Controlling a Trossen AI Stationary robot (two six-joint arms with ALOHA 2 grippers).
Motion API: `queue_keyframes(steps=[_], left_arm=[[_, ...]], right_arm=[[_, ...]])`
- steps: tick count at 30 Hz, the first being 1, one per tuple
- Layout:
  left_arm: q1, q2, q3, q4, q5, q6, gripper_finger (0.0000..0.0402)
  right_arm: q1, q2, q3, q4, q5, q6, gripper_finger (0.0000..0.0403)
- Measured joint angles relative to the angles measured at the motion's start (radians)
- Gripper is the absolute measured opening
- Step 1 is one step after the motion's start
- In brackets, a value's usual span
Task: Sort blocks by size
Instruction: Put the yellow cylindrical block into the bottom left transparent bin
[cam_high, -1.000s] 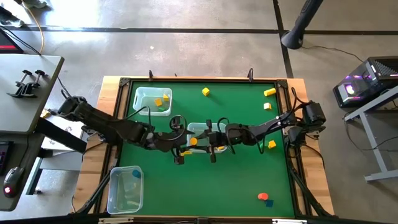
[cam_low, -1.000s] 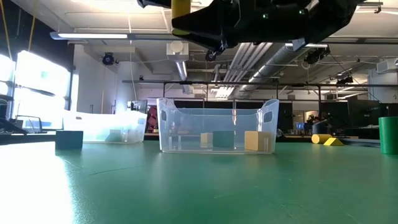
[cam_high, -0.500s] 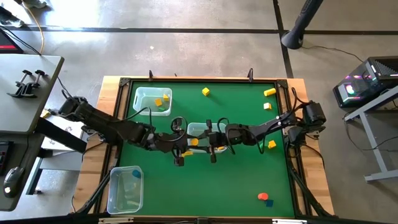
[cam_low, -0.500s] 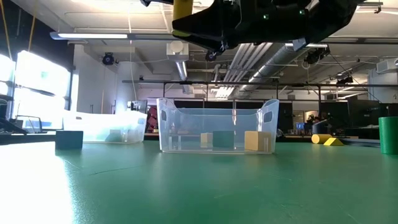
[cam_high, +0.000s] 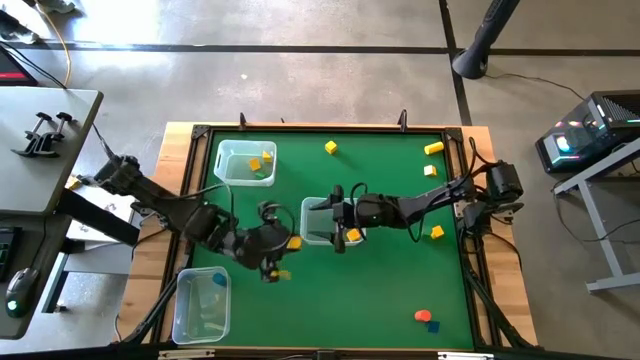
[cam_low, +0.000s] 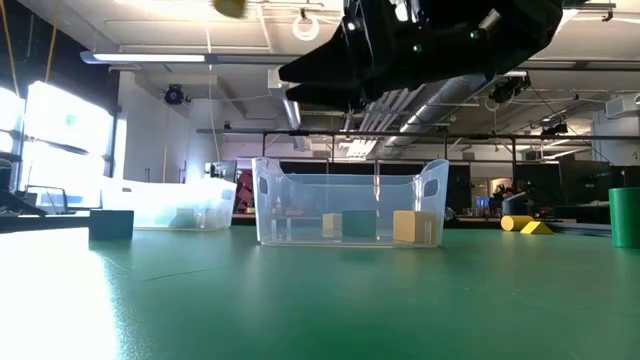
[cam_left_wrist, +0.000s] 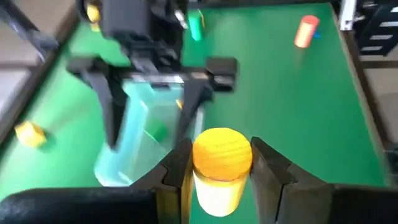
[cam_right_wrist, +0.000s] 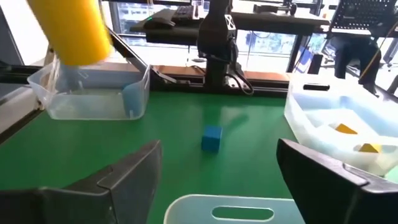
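Observation:
A yellow cylinder block hangs high above the table between the middle bin and the near-left bin, and my left gripper is shut on it. It also shows as a yellow cylinder in the right wrist view. My right gripper stands wide open over the middle bin's rim, holding nothing. Loose yellow blocks lie on the green mat. A red block and a blue block lie near the front right. My left gripper pinches the yellow cylinder's round side between its two fingers, which lie across the cylinder. One end of the cylinder sticks out past the fingers. The cylinder stands roughly upright and is lifted well clear of the table.
Three clear bins stand on the mat. The far-left bin holds yellow blocks, the middle bin holds a yellow and a green one, and the near-left bin holds a blue one. A loose blue block lies on the mat. Wooden table edges frame the mat.
My left gripper has pulled away from my right gripper, toward the table's near-left, taking the yellow cylinder with it. Until then the two grippers stood side by side at the middle bin. My right gripper stays over that bin.

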Motion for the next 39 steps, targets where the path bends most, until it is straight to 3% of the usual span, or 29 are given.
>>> queue_keyframes(steps=[10,19,24,29,39], left_arm=[[-0.264,0.002,0.037,-0.487,0.021,-0.866,0.0089],[-0.517,0.042,0.013,-0.642,0.036,-1.442,0.0088],[-0.612,0.128,0.009,-0.696,0.104,-1.616,0.0088],[-0.694,0.209,0.009,-0.704,0.105,-1.743,0.0088],[-0.726,0.324,0.009,-0.719,0.141,-1.757,0.0088]], right_arm=[[-0.001,0.0,0.0,0.024,-0.023,-0.042,0.0315],[-0.001,0.0,0.0,0.046,-0.057,-0.038,0.0316],[0.001,0.0,0.0,0.061,-0.07,-0.034,0.0316],[0.002,0.0,0.0,0.071,-0.07,-0.027,0.0316],[0.002,0.0,0.0,0.099,-0.071,-0.018,0.0316]])
